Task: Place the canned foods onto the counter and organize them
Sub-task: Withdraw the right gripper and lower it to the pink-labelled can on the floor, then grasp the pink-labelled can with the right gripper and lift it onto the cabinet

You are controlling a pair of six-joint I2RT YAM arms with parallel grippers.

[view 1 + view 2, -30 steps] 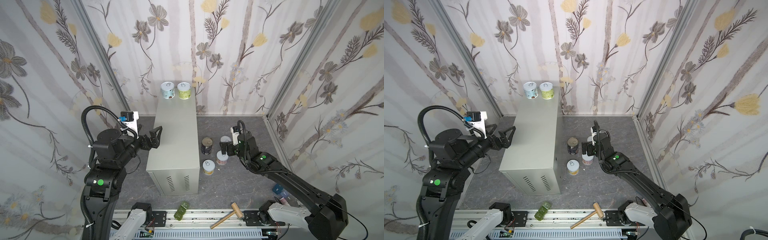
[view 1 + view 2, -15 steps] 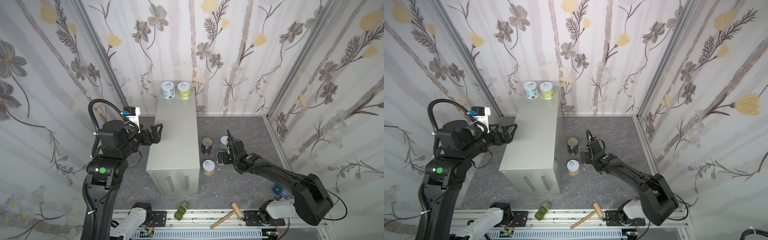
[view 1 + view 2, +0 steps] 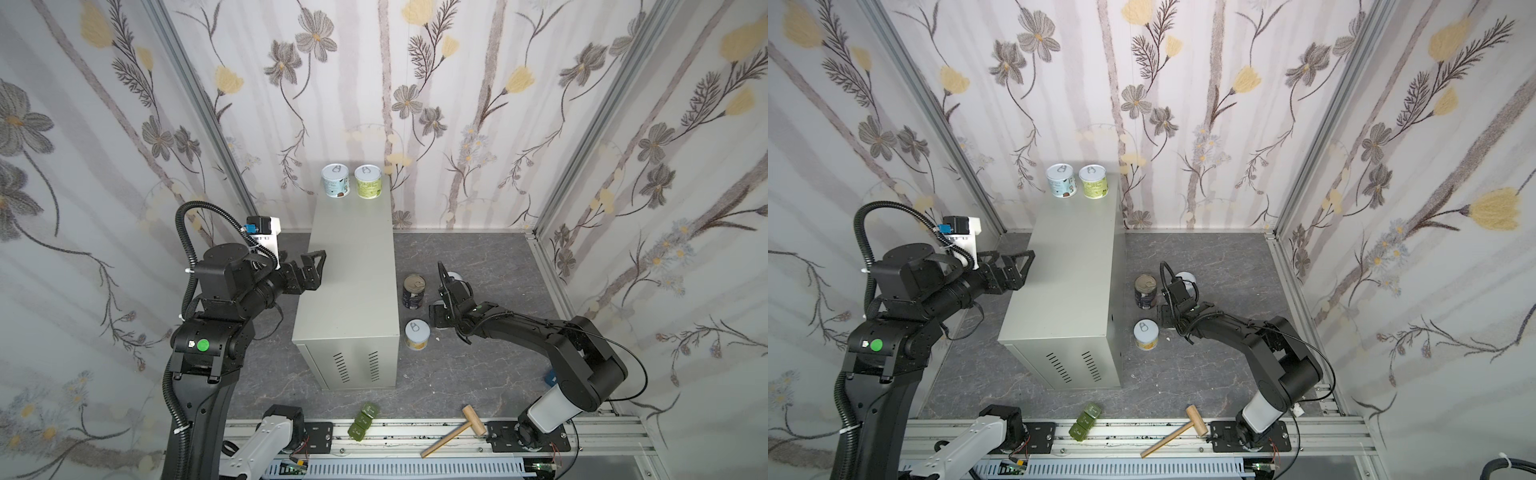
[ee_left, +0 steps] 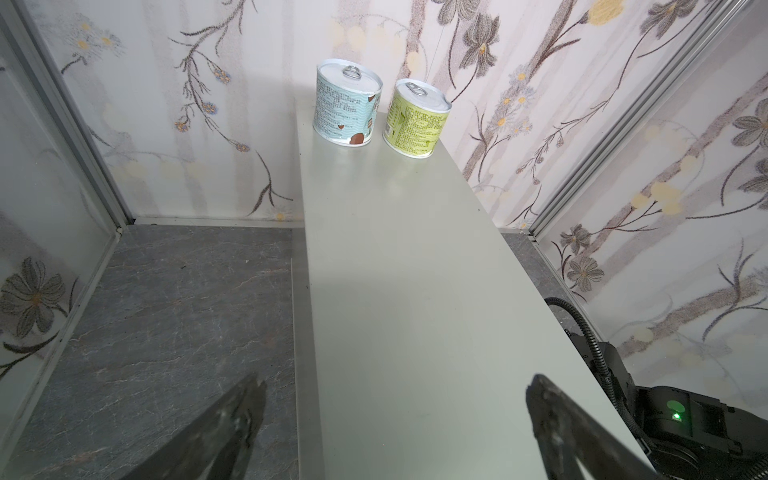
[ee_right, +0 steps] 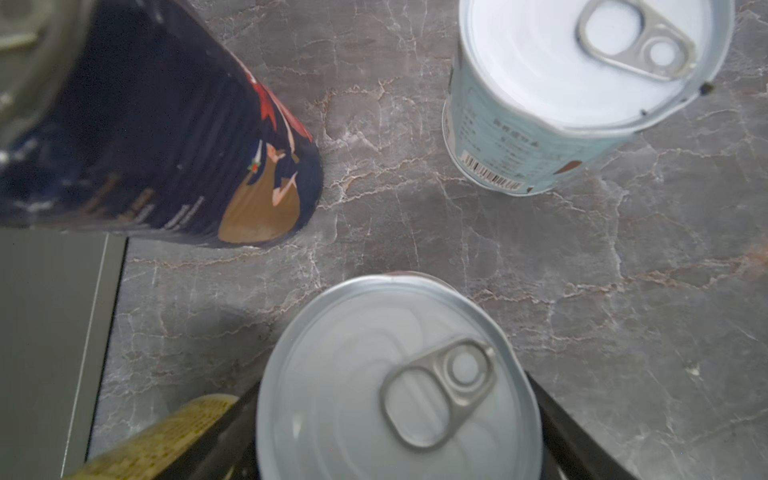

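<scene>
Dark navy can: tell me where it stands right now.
In both top views the dark navy can stands upright on the floor, just right of the counter, with the yellow can beside it, nearer the camera.

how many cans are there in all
6. On the counter's far end: blue can, green can. On the floor: navy can, yellow can, pale blue can, and a grey-lidded can between the right gripper's fingers, mostly hidden in both top views.

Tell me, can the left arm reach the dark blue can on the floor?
Probably not. The left gripper sits open at the left edge of the counter, while the dark navy can stands on the floor beyond its right side, so the tall box is in the way.
</scene>
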